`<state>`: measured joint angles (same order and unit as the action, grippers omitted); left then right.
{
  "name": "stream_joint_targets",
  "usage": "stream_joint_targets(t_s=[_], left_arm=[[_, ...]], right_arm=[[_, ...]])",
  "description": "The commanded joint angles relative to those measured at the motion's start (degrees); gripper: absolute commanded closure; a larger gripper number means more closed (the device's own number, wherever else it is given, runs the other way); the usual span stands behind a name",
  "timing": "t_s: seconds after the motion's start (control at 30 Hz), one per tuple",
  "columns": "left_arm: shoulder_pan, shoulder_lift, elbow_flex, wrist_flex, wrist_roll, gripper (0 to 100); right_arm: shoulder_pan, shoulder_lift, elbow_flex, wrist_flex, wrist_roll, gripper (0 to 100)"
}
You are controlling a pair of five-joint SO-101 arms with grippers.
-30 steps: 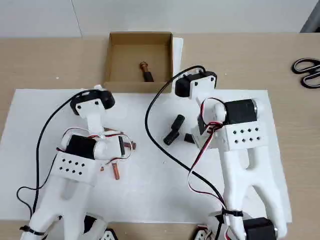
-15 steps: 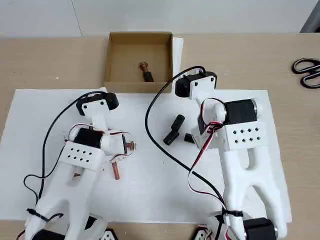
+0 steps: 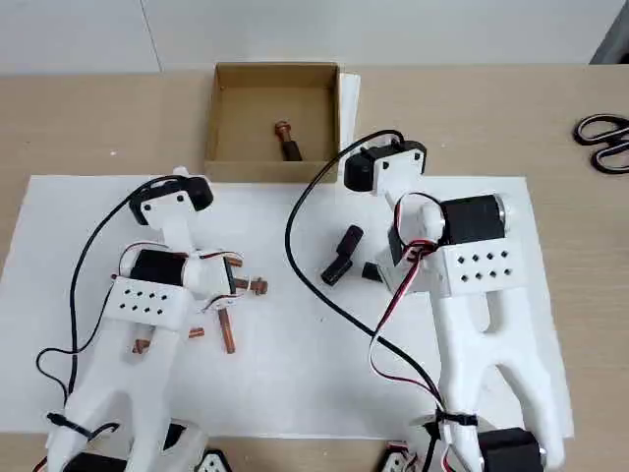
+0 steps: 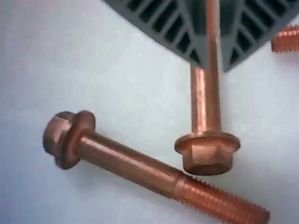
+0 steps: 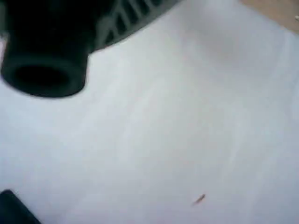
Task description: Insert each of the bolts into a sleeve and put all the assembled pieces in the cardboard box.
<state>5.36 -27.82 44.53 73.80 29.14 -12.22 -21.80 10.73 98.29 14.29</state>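
Movement is confined to our left arm (image 3: 147, 300), which has swung toward 9 o'clock with jaws just over a copper flanged bolt (image 3: 254, 285), so we judge it ready to grip the bolt for the black plastic sleeves (image 3: 341, 254) at its 3 o'clock.

Open cardboard box (image 3: 211, 118) at the table's far side, holding one assembled piece (image 3: 287, 141), a copper bolt in a black sleeve, lying flat. Two black sleeves (image 3: 349, 239) lie close together on the paper (image 3: 295, 393). The right gripper (image 3: 378, 272) holds a third sleeve (image 5: 44, 60), its hollow end showing. The left gripper (image 3: 239, 285) is over a bolt's shank, and loose copper bolts (image 3: 228, 332) lie beside it
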Motion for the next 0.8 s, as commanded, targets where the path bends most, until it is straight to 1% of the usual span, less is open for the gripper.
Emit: stream_joint_targets(t_s=[0.0,0.37,0.5,0.77], left_arm=[[0.09,-0.09,0.92,-1.05,-0.53,99],[0.18,-0.09,1.98,-0.7,-0.62,99],[1.67,-0.18,1.98,-0.18,-0.62,99],[1.49,-0.53,1.63,0.7,-0.62,99]], right_arm=[[0.57,-1.63,-0.26,-0.48,-0.62,99.5],[0.4,-1.54,-0.18,-0.48,-0.62,99.5],[0.4,-1.54,-0.18,-0.48,-0.62,99.5],[0.48,-1.98,4.22,-2.15,-0.62,99.5]])
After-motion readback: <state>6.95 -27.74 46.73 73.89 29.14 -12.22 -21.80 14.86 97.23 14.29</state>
